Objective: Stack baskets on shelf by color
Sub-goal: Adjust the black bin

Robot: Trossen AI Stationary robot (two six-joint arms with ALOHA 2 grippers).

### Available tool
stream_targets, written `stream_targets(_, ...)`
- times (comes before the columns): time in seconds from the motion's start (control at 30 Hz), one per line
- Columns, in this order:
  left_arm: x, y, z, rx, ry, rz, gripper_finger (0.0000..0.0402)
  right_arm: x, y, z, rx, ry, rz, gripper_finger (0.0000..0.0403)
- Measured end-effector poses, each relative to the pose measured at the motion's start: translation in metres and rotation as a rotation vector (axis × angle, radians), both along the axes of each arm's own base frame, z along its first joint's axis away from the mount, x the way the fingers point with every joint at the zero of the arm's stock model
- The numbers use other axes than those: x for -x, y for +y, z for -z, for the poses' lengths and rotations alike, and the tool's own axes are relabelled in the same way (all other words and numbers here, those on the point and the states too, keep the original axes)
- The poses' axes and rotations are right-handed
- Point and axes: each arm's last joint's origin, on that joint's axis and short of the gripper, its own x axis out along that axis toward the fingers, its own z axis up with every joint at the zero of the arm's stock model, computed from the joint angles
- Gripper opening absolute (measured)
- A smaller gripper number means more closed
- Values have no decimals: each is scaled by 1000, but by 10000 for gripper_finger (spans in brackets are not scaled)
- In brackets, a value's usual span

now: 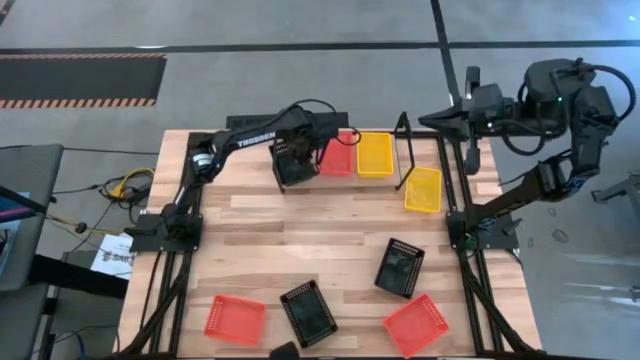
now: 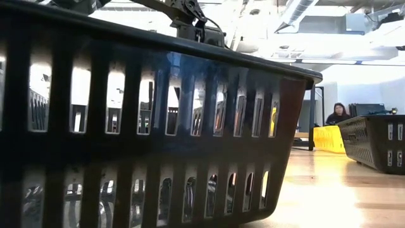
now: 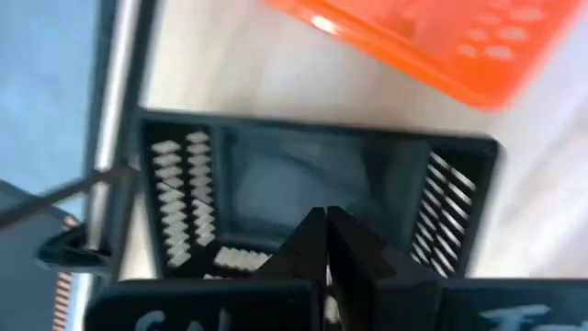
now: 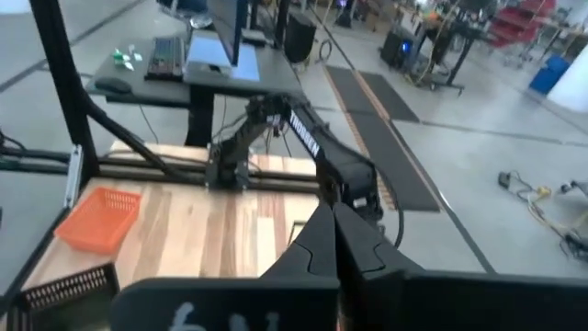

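The left gripper (image 1: 297,168) is hovering at the far end of the table over a black basket (image 1: 296,165), its fingers pinched tightly together; whether they are clamping the basket's near wall or merely closing beside it, I cannot tell. The left wrist view is showing the fingers (image 3: 323,241) meeting over the rim, with the basket's open mouth facing the camera. That basket is sitting at the left end of the shelf (image 1: 405,150) row, close beside a red basket (image 1: 338,153), which is in turn lying just beside a yellow basket (image 1: 375,153).

The step in hand looks to be the placing or seating of the first black basket in its column. If the basket is settled, the next move is calling for a release and a lift clear, then a reach for another black one.

The right gripper (image 1: 441,117) is waiting beyond the table's far right corner, also clenched and holding nothing.

The black basket is lying with its long axis running from the far edge toward the near edge of the table, mouth upward. Other baskets are waiting well apart: a second yellow one (image 1: 423,189) near the shelf's right post, and black (image 1: 400,267) and red (image 1: 415,324) ones toward the near edge.
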Motion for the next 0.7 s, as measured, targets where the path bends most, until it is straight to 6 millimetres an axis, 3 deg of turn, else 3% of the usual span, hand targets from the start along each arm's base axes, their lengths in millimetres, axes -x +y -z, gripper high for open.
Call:
stream_targets(0.23, 11, 21, 1, 10, -3, -53, 0, -7, 0, 5, -17, 45, 6, 1)
stream_targets(0.47, 14, 26, 1, 30, -9, -63, 0, -6, 0, 4, -11, 43, 4, 1)
stream_targets(0.7, 8, 33, 18, 44, 7, -51, 0, -6, 0, 5, -11, 43, 4, 1)
